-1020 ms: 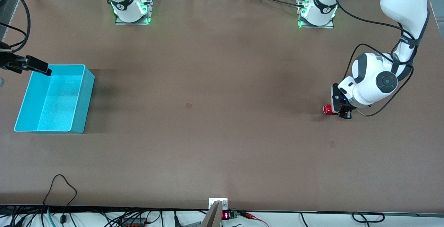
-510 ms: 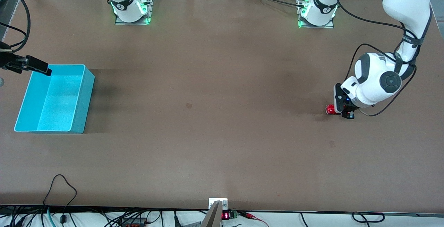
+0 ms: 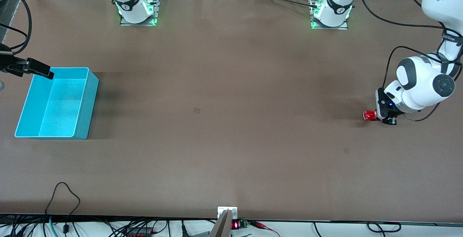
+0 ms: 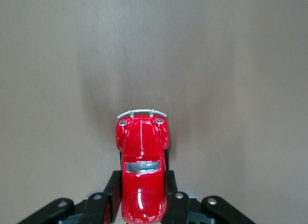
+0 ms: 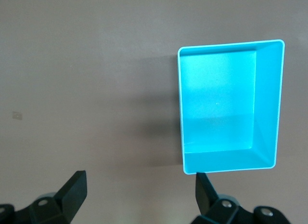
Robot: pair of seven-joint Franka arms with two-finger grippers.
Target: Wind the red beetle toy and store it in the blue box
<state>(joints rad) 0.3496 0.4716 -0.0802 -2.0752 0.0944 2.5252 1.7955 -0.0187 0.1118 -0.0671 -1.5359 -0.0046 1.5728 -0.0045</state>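
One blue box (image 3: 54, 103) empty, left fingers (image 4: 169, 192) clamp red beetle toy (image 4: 141, 161)

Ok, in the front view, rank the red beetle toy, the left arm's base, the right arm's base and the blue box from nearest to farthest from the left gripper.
1. Red beetle toy, clamped in the shut left gripper.
2. Left arm's base, at the table's top edge.
3. Right arm's base, along the same edge.
4. Blue box, at the right arm's end, under the open right gripper.

The red beetle toy (image 3: 369, 115) and blue box (image 3: 84, 99) sit well apart, at the table's (image 3: 231, 128) two ends.
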